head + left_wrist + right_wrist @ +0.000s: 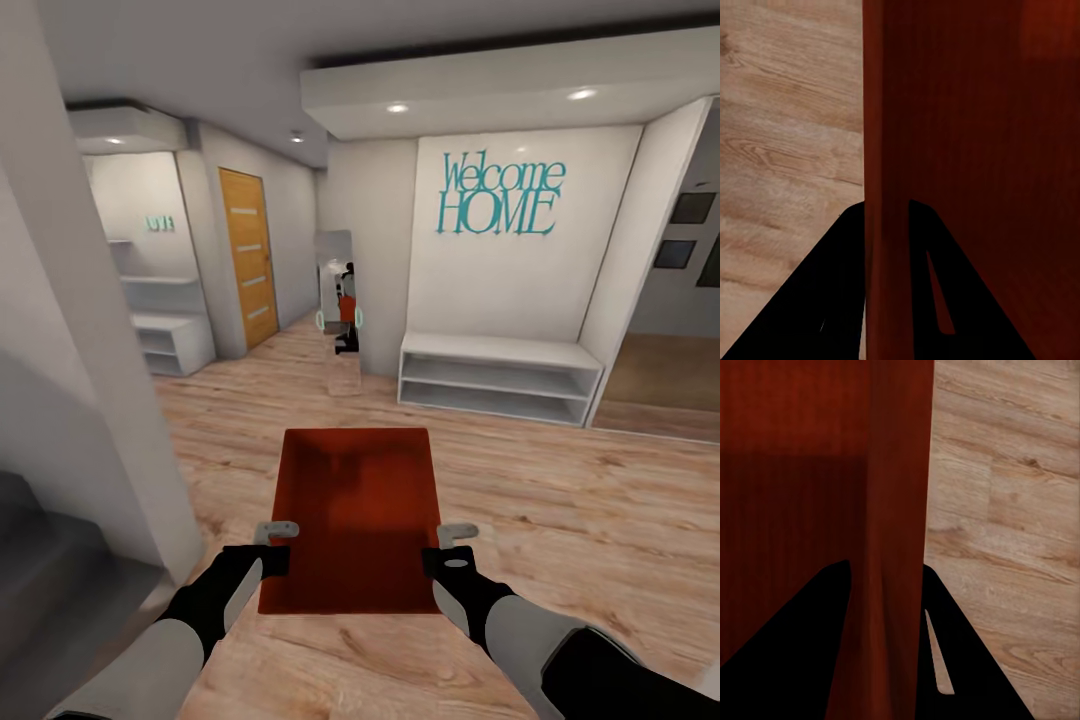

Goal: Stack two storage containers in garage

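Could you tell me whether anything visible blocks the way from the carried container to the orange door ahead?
Nothing visible does. The storage container is held between the left hand and right hand, and open wood floor leads to the orange door. The standing mirror sits right of that path.

Both arms are extended forward, level. Left gripper [277,533] and right gripper [457,536] are each clamped over a side wall of the storage container [355,515].

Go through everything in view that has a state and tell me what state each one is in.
storage container: held off the wood floor, level, empty
left pincer: shut on the container's left wall
right pincer: shut on its right wall
orange door: closed
white bench shelf: empty
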You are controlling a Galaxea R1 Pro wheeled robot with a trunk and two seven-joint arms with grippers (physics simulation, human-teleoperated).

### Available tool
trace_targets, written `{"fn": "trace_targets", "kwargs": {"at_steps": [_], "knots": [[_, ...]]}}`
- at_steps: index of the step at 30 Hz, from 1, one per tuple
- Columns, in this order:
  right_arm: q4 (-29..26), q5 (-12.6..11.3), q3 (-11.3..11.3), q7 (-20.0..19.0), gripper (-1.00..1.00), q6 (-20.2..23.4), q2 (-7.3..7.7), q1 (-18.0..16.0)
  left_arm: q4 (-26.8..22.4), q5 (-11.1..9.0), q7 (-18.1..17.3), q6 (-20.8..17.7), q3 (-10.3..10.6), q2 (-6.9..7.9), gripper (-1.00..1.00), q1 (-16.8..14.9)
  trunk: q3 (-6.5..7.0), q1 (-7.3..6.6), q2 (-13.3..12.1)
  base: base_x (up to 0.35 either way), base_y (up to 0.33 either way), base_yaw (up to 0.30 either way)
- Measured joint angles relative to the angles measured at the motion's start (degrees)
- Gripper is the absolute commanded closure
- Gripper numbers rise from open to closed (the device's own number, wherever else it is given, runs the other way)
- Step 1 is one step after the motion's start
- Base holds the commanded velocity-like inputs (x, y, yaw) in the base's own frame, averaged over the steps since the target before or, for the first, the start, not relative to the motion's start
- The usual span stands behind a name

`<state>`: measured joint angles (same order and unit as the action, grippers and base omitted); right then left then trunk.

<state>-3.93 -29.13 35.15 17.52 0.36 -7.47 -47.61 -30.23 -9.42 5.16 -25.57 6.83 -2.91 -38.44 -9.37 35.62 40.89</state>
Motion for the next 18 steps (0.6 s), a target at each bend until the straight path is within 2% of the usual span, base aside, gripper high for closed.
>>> {"fn": "trace_targets", "kwargs": {"at_steps": [18], "knots": [[0.0,0.01,-0.02,-0.04,1.0,0.0,0.04,-0.01,0.01,0.07,0.02,0.0,-0.03,-0.05,1.0,-0.01,0.0,0.0,0.0,0.322,0.0,0.0]]}}
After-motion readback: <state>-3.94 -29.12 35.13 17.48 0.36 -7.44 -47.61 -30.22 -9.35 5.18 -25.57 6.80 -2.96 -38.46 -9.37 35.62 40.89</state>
